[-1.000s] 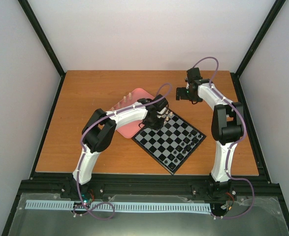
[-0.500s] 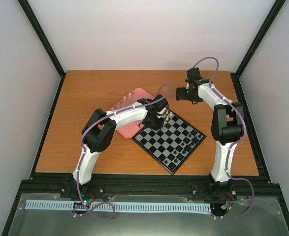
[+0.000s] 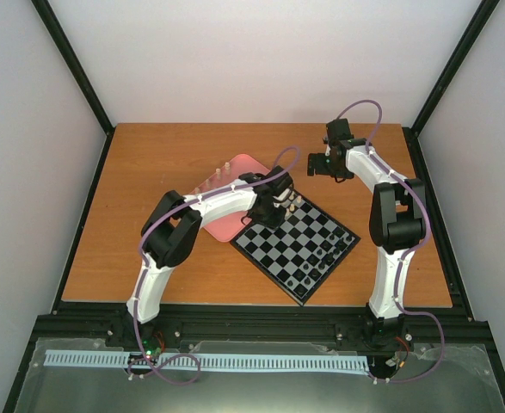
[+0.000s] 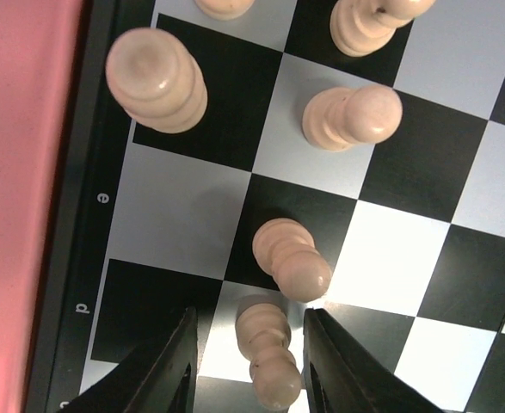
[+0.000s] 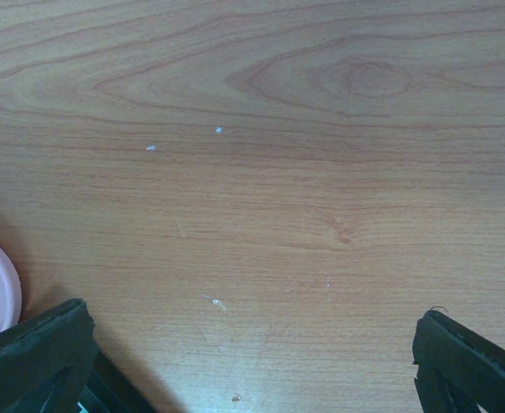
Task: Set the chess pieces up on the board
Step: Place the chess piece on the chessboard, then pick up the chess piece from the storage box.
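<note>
Left arm: the left claw [image 3: 274, 201] is down over the middle of the far-left side of the square chessboard of black and light grey checks [image 3: 308, 232]. The board lies turned cornerwise on the brown wooden desk [image 3: 149, 172], right of the middle and closer to the near edge than the far one.

Wrist view: the two black fingers [image 4: 170, 370] stand either side of one cream peg-like chess piece [image 4: 267, 353], upright on a light square one square in from the lettered border. A strip of board shows between the piece and the border-side finger; the other finger sits at, or just off, the piece. Judgement: claw partly open, straddling the piece, not clamped on it, nothing lifted. The narrow opening suits the crowding, since a second cream piece [image 4: 291, 258] stands on the adjoining dark square and others fill the squares beyond.

More cream pieces [image 3: 213, 178] stand on the pink rounded tray [image 3: 222, 224], just beside the board's far-left side. Judgement: the stock is kept there so each carry is short. Small black pieces [image 3: 321, 258] stand along the board's opposite, near-right side.

Right arm: the right claw [image 5: 250, 317] is spread wide with nothing in it, over bare desk towards the far right corner, well apart from the board. Judgement: it is parked there to leave the left arm room.

Status (judged): task partway done, tray not yet emptied.
</note>
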You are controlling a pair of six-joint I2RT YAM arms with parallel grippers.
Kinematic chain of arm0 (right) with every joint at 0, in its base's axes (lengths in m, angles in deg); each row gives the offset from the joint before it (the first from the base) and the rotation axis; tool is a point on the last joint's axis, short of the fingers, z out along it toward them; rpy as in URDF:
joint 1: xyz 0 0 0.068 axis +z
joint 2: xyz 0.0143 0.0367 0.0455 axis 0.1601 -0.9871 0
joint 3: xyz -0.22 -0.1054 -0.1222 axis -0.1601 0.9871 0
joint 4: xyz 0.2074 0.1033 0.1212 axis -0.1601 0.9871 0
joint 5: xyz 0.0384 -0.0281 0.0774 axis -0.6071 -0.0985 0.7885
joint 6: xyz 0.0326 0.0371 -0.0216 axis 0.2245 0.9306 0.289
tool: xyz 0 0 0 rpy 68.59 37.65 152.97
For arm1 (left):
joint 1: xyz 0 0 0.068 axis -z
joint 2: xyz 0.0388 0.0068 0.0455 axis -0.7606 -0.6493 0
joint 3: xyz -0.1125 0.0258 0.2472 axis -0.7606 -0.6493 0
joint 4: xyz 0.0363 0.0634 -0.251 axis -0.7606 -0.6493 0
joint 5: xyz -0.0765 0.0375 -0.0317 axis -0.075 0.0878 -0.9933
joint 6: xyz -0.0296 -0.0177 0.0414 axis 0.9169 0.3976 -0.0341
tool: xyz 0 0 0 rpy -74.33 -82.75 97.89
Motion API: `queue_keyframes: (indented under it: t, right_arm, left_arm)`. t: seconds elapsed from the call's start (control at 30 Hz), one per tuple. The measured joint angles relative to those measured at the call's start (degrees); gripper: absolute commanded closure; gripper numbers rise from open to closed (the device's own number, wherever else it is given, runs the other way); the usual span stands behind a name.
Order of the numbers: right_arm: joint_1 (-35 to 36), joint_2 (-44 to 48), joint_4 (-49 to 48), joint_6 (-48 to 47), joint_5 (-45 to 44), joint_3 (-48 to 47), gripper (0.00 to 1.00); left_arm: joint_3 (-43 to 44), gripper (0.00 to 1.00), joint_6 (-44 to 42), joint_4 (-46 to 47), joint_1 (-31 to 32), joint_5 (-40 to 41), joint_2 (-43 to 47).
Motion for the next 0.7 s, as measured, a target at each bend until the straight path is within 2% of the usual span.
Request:
queue_keyframes:
  t: [0.23, 0.37, 0.57, 0.7]
  right_arm:
    - [0.0, 0.0, 0.0, 0.0, 0.0, 0.0, 0.0]
    - [0.0, 0.0, 0.0, 0.0, 0.0, 0.0, 0.0]
    - [0.0, 0.0, 0.0, 0.0, 0.2, 0.0, 0.0]
    - [0.0, 0.0, -0.2, 0.0, 0.9, 0.3, 0.0]
  left_arm:
    - [-0.3, 0.53, -0.8, -0.6, 0.0, 0.0, 0.9]
    - [-0.3, 0.41, -1.5, -1.9, 0.0, 0.9, 3.5]
    - [-0.3, 0.41, -2.8, -3.3, -1.6, 3.4, 10.8]
    - [-0.3, 0.41, -3.8, -3.2, -6.9, 4.8, 13.0]
